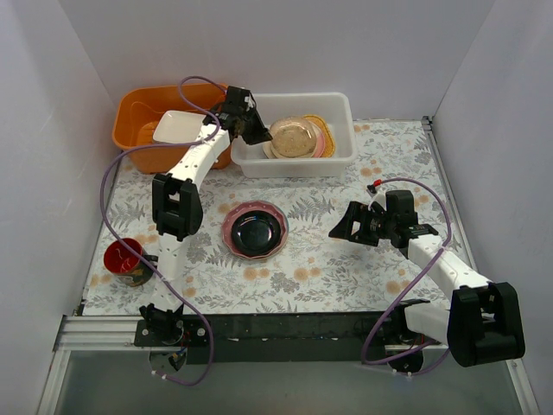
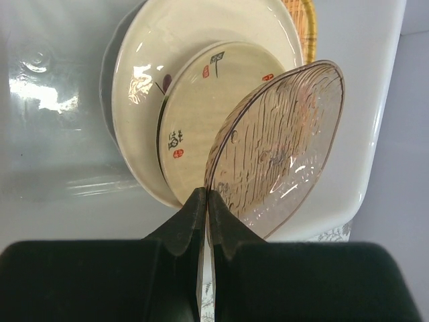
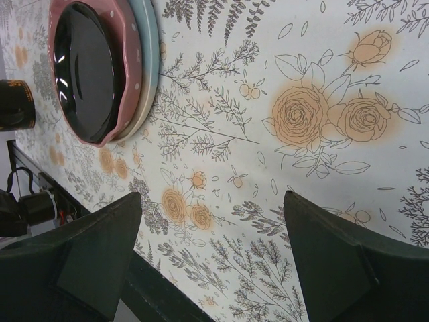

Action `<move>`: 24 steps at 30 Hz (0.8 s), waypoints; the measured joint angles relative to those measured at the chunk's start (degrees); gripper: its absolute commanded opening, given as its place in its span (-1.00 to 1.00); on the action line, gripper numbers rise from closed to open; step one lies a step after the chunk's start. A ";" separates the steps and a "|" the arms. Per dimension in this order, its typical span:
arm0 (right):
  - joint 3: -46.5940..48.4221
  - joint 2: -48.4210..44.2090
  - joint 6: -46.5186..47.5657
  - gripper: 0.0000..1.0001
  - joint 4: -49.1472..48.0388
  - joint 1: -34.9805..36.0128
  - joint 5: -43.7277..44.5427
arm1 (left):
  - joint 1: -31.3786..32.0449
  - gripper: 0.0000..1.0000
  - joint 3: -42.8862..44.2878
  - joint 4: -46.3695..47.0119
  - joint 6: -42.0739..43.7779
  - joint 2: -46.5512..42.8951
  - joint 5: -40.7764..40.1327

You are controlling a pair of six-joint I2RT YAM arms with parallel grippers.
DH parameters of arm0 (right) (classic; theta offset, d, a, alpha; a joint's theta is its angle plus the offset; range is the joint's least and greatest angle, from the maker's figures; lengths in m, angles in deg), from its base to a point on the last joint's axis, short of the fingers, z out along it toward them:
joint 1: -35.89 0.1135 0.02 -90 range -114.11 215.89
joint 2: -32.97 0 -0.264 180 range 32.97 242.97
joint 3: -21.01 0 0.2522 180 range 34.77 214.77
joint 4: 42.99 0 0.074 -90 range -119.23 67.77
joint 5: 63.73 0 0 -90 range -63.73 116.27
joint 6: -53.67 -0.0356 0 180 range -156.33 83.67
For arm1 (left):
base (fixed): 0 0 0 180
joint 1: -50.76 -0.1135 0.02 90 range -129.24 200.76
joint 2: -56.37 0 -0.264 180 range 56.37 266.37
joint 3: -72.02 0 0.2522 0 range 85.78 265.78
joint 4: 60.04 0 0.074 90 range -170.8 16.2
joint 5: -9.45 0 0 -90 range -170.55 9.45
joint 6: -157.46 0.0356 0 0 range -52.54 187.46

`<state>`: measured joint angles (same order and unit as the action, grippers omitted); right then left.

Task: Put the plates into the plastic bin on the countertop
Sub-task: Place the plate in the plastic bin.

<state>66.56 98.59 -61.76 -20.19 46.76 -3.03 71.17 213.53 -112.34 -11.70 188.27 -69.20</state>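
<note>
My left gripper is shut on the rim of a clear pinkish wood-grain plate and holds it tilted over the white plastic bin. In the bin lie a large cream plate, a smaller cream plate with marks and an orange woven-look plate. On the countertop a small black plate sits on a pink dotted plate, which lies on a light blue plate. My right gripper is open and empty, to the right of that stack.
An orange tub at the back left holds a white rectangular dish. A red cup stands at the left edge of the countertop. White walls close in the left, back and right sides.
</note>
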 measured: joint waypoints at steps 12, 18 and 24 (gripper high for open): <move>0.00 0.15 0.00 0.87 0.00 0.00 -0.04 | -0.04 -1.00 -0.02 0.79 -0.76 1.68 -0.20; 0.00 0.22 0.00 0.87 0.00 0.00 -0.04 | -0.04 -1.00 -0.07 0.90 -0.81 2.19 -0.17; 0.00 0.39 0.00 0.87 0.00 0.00 -0.04 | -0.04 -0.99 -0.09 0.85 -0.79 2.82 -0.17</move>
<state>66.56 98.99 -61.76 -20.19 46.76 -3.08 71.12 213.44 -111.49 -12.49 191.09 -69.37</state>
